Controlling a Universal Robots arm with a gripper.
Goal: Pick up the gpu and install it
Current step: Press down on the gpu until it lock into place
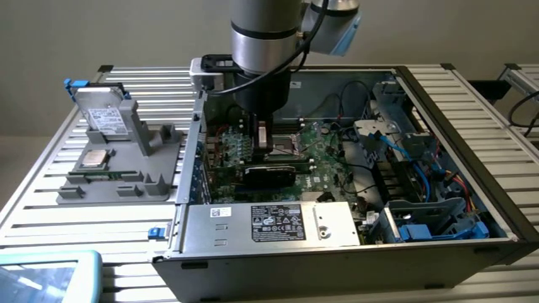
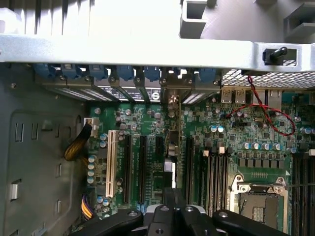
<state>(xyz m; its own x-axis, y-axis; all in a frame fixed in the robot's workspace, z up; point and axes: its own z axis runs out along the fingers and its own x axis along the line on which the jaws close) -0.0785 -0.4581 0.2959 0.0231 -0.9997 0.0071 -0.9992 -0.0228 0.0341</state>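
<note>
The gpu [image 1: 269,172] stands on edge inside the open PC case, its black cooler face showing, set among the motherboard's expansion slots. In the wrist view I see the gpu [image 2: 171,147] edge-on, running from the rear bracket openings toward my fingers. My gripper [image 1: 264,145] hangs straight down over the card's upper edge. The black fingers [image 2: 184,211] of my gripper [image 2: 173,197] are shut together, with nothing visibly clamped between them. I cannot tell whether they touch the card.
A grey holder [image 1: 160,183] at the exterior view's left carries a hard drive [image 1: 110,117], a CPU [image 1: 94,158] and a RAM stick [image 1: 105,175]. Around the card lie the power supply [image 1: 269,222], the CPU socket [image 2: 258,201], a drive cage with blue cables [image 1: 421,189] and the case rim [image 2: 147,49].
</note>
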